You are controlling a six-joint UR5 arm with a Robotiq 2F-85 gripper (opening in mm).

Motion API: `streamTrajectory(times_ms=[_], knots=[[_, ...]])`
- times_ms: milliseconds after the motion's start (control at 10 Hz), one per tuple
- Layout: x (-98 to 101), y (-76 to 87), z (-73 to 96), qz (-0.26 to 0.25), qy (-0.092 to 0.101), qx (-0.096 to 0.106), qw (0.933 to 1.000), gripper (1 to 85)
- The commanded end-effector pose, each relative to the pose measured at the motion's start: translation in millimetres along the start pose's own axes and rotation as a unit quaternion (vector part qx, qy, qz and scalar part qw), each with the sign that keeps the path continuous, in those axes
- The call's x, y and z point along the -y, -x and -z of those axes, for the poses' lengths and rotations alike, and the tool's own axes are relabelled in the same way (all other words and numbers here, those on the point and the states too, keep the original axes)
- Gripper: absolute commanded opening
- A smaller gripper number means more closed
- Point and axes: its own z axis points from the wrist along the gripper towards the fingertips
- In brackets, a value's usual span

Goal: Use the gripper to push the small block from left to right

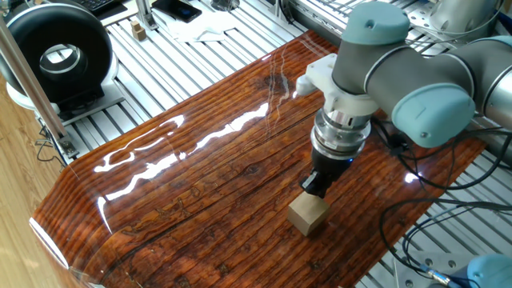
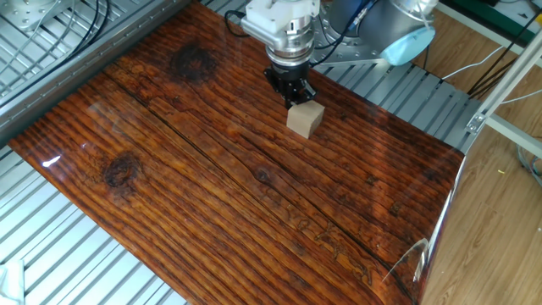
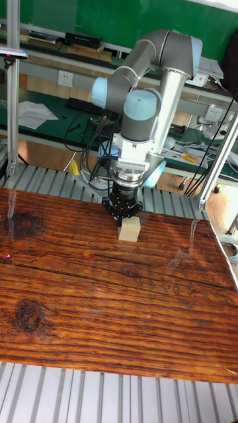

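**Block Push: Contact Condition**

While the hand (image 2: pixel 296 91) is set low against the rear face of the small block (image 2: pixel 305 119), nothing is gripped; its fingers appear drawn together, though this cannot be told for certain. The block is located on the glossy wooden bench (image 2: pixel 212 195), toward the arm's side. It is judged light, rigid and prone to sliding or twisting on the polished surface, so contact is best kept central on its flat face. Ample open board is available around it.
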Motion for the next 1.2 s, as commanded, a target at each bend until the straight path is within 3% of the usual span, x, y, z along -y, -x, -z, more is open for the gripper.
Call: streamTrajectory(times_ms=[0, 400, 700, 800, 1000, 1100], knots=[[-8.7, 7.1, 2.0, 0.003, 0.001, 0.015, 0.9999, 1.0], [-14.2, 17.4, -1.3, 0.005, -0.001, 0.040, 0.9992, 1.0], [-6.1, 18.9, -2.6, 0.029, -0.024, 0.046, 0.9982, 1.0], [-2.7, 11.5, -3.2, 0.050, -0.032, 0.032, 0.9977, 1.0], [-9.2, 5.2, -4.1, 0.059, -0.021, 0.023, 0.9978, 1.0], [-13.6, -5.5, -5.1, 0.072, -0.014, 0.005, 0.9973, 1.0]])
